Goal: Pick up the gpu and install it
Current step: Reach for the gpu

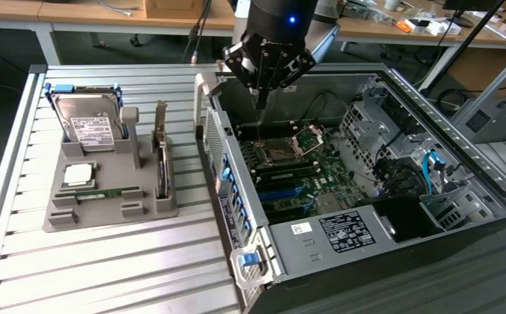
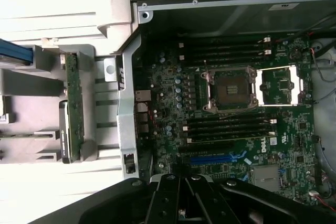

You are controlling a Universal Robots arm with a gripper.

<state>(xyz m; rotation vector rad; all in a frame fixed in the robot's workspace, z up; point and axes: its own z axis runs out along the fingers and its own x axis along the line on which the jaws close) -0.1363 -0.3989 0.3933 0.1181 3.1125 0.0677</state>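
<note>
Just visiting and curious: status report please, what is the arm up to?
Gripper shut, holding nothing, above open computer case. Gpu on edge in grey holder, untouched. Case wall stands between them.

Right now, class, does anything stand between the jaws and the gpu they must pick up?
The case wall rises between them: the shut jaws hang over the motherboard inside the open case, while the gpu stands on edge in the grey holder outside it. Nothing else visible lies between.

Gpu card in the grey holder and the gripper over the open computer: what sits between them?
In the exterior view, a strip of slatted table and the computer case's metal wall separate the gpu from the shut gripper.
</note>
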